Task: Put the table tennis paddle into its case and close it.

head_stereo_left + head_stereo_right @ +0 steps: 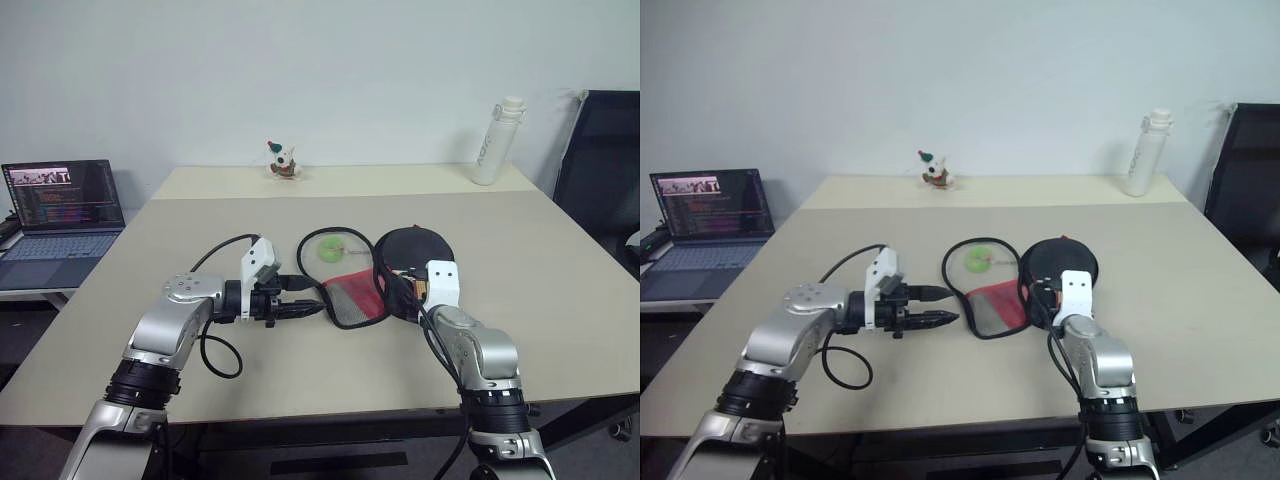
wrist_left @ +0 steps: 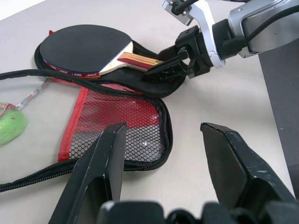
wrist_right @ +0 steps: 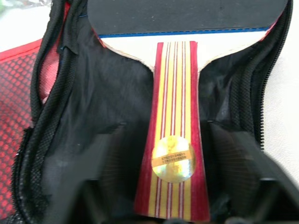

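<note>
Right gripper (image 2: 161, 72) sits at the handle end of the paddle (image 2: 84, 49), fingers spread either side of the striped handle with gaps showing, so parted and not clamped on it, as far as the right wrist view tells. That view gives the close-up: the handle (image 3: 174, 130) with its round gold sticker, lying on the black lining of the case (image 3: 93, 107), zipper teeth running along the edge. The left wrist view shows what that one cannot: the whole paddle, black face up, resting on the black half of the case, while the red mesh half (image 2: 117, 126) is flopped open flat on the table (image 2: 224, 93) beside it. A green fuzzy tag (image 2: 10, 128) lies on the far side of the mesh half, on a cord.

Left gripper (image 1: 300, 297) hangs just above the table, pointing across at the mesh half, jaws apart and holding nothing; its two black fingers (image 2: 100, 172) frame the flap's edge in its own view.

Head views pull back: a small toy figure (image 1: 284, 160) at the far edge, a white bottle (image 1: 497, 140) at the far right, a laptop (image 1: 60, 215) off to the left on another surface, a dark chair (image 1: 605, 160) on the right.
</note>
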You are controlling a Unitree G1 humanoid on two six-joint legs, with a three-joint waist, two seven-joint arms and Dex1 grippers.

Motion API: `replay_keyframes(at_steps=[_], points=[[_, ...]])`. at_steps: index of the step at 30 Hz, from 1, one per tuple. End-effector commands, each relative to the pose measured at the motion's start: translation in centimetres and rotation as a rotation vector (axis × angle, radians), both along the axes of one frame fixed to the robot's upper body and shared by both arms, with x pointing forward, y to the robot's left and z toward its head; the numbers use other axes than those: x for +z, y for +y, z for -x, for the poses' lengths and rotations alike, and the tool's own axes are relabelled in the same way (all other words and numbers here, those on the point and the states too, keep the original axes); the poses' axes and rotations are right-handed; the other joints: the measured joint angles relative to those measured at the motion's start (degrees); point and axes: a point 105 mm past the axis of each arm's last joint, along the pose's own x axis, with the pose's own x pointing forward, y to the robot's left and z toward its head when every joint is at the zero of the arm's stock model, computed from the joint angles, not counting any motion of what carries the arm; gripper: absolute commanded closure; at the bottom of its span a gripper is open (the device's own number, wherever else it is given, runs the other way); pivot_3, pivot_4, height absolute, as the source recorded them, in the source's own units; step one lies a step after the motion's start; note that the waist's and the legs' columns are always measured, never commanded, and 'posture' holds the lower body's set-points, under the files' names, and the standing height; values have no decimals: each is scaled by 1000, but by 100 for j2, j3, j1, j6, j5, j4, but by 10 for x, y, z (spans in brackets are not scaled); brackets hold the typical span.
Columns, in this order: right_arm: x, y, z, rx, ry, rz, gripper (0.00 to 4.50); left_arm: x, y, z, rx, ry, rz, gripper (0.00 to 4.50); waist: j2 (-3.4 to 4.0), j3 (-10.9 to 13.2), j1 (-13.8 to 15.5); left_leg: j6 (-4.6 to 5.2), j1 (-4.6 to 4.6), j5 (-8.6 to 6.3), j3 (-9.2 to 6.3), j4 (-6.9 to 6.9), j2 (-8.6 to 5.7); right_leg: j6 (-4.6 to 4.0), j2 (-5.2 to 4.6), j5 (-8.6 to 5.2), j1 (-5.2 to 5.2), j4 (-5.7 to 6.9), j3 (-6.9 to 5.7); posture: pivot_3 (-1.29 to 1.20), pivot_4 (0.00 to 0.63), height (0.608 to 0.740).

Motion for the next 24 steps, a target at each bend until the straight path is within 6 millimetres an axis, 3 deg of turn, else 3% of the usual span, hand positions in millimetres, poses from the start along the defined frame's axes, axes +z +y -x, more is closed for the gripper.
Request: replay_keyframes(at_steps=[1, 3, 22, 24], points=[[11, 0, -1, 1, -52, 13, 2655, 9, 0, 1, -9, -41, 21, 1753, 0, 0, 0, 0, 0, 0, 0, 0, 0, 0, 0, 0, 0, 0, 0, 0, 150, 740], [13, 1, 1, 2, -57, 20, 3038, 9, 0, 2, -10, -41, 21, 1753, 0, 0, 0, 0, 0, 0, 0, 0, 0, 0, 0, 0, 0, 0, 0, 0, 150, 740], [7, 15, 14, 4, -19, -35, 3039, 7, -1, 2, -13, -39, 21, 1753, 0, 0, -1, -1, 0, 0, 0, -1, 1, -1, 0, 0, -1, -1, 0, 0, 150, 740], [10, 16, 13, 3, -36, -56, 2321, 7, -1, 2, -13, -39, 20, 1753, 0, 0, -2, -1, 0, -1, 0, -1, 2, -1, 1, 0, -1, 0, 0, 0, 150, 740]])
